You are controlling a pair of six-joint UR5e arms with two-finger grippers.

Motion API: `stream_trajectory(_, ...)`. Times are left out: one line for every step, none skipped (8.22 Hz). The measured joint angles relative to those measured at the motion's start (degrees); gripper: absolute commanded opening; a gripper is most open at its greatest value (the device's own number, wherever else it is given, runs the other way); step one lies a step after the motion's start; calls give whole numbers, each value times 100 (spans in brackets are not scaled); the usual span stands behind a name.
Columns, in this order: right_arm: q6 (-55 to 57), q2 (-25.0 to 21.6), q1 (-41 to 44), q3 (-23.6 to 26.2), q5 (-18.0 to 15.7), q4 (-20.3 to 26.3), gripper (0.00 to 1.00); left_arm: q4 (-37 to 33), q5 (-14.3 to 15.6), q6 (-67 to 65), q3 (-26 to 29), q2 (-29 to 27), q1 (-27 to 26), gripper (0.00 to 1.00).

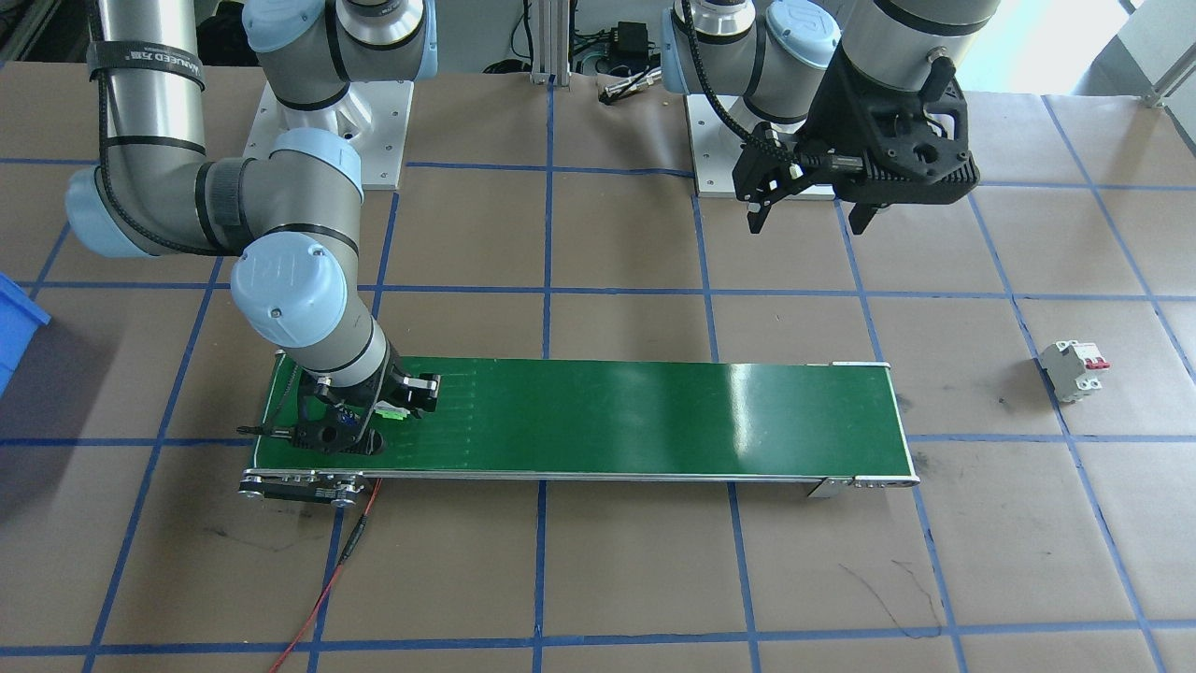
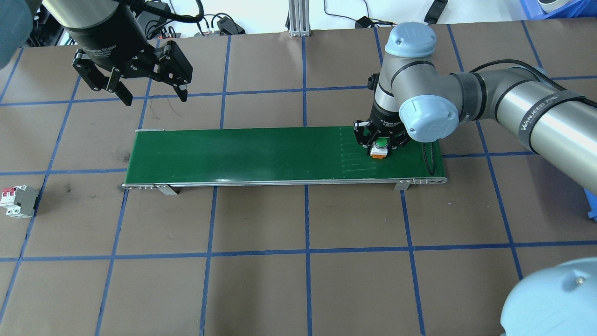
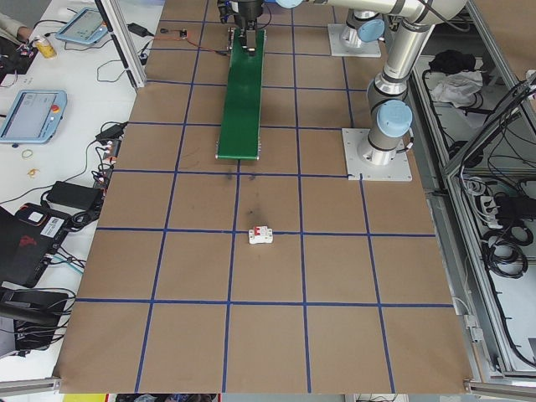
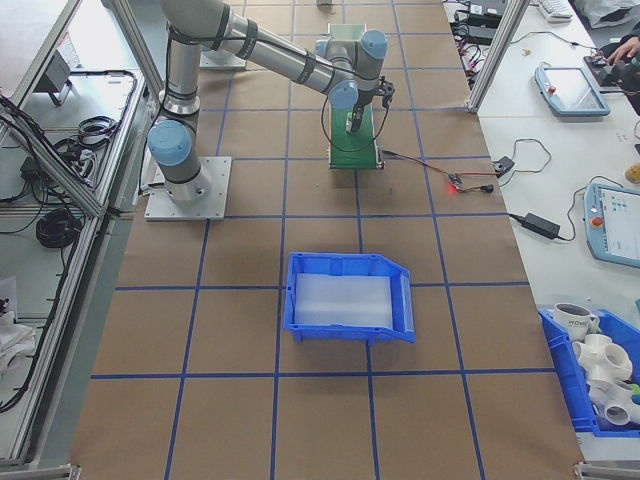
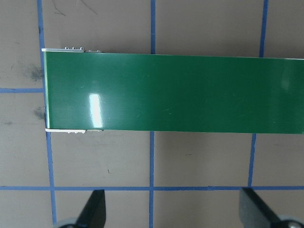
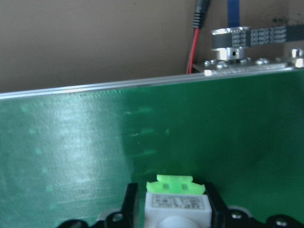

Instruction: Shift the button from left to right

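At the belt's right end, the right gripper (image 2: 380, 145) is down low on the green belt (image 2: 261, 154), its fingers (image 6: 130, 199) set on either side of the button (image 2: 378, 148). From the wrist view the two black fingers sit tight against the button's white body, with the light-green base poking out ahead of them, so it looks clamped on it. From overhead, the green cap and a bit of the base show just below the gripper, resting on or just above the belt surface; I cannot tell which.

Over at the other end, the left gripper (image 2: 150, 95) hangs above the table, behind the belt's left end, holding nothing. Its fingers (image 5: 92, 209) are spread wide apart, and its wrist camera looks straight down on the bare left end of the belt.

A white breaker (image 2: 17, 200) with red levers lies on the brown paper well off past the belt's left end. A red wire (image 1: 327, 589) runs off from the belt's right end, near the drive pulley (image 6: 230, 40). A blue bin (image 4: 350, 298) sits on the table farther out past that end.
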Motion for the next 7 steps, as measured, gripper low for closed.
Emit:
stream_trajectory(-243,-11,-29,-8,-252,190,7,1,-1,0,-1,21,0,100)
stream_trajectory(-482,-26,-92,-26,-408,293,7,2,-1,0,3,43,0,100)
stream_trajectory(-722,-65,-224,-77,-479,389,7,2,0,0,5,55,0,100)
stream_trajectory(-1056,-155,-427,-196,-502,559,7,6,3,0,5,60,0,100)
stream_trajectory(-1525,-250,-692,-413,-517,791,7,8,6,0,7,63,0,100)
stream_trajectory(-2120,-355,-996,-625,-569,1075,7,7,7,0,8,70,0,100)
stream_trajectory(-2840,-482,-1352,-764,-698,1261,8,8,8,0,9,84,0,100)
